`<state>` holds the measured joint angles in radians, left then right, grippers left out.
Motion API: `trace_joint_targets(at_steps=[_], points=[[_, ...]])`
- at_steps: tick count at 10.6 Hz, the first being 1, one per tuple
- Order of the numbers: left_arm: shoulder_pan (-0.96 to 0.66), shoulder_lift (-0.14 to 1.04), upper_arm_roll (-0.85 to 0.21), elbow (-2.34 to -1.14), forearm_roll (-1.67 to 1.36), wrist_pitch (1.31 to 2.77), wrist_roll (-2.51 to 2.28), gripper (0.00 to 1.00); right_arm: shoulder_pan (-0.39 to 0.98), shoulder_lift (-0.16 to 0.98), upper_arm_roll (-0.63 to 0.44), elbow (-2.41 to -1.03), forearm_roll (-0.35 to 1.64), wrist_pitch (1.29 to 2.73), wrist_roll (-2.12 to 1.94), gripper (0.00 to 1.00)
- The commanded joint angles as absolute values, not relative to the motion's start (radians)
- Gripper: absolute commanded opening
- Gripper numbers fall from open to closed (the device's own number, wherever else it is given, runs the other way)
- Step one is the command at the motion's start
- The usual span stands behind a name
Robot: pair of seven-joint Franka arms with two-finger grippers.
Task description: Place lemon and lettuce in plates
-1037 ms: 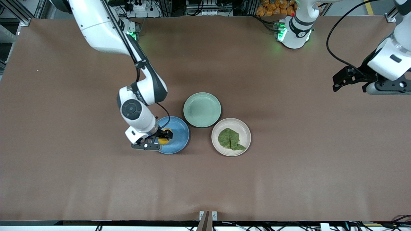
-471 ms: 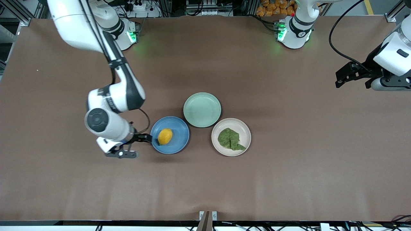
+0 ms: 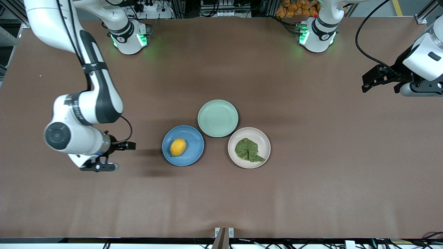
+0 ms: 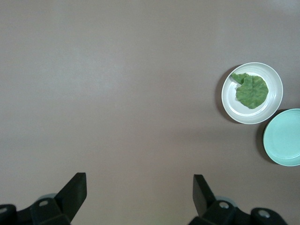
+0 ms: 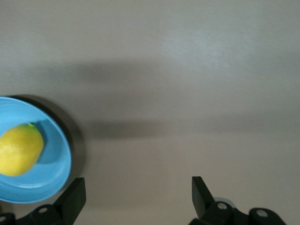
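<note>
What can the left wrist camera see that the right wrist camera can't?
Only the left wrist view shows the crinkled dark-green lettuce leaf lying in the round beige-cream plate, with the empty mint-green plate beside it. Only the right wrist view shows the small oval yellow lemon resting in the round blue plate. Both show bare brown table and their own open gripper: the left gripper and the right gripper, neither holding anything.
</note>
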<state>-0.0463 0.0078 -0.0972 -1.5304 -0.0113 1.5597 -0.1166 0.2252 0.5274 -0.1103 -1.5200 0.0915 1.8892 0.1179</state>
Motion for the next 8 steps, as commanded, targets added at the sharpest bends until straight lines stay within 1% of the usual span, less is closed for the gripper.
trace_joint_targets(at_steps=[1,2,5,8], points=[[-0.041,0.011,-0.100,-1.509,-0.026,1.537,-0.101,1.00,0.190,0.508,-0.103,-1.471,0.060,1.809,0.107,1.00],[-0.041,0.009,-0.103,-1.509,-0.028,1.537,-0.104,1.00,0.172,0.508,-0.103,-1.454,0.051,1.781,0.101,1.00],[-0.041,0.009,-0.106,-1.509,-0.028,1.537,-0.106,1.00,0.111,0.477,-0.101,-1.436,0.054,1.761,0.046,1.00],[-0.041,0.009,-0.106,-1.511,-0.026,1.537,-0.104,1.00,0.066,0.396,-0.100,-1.480,0.055,1.737,0.005,1.00]])
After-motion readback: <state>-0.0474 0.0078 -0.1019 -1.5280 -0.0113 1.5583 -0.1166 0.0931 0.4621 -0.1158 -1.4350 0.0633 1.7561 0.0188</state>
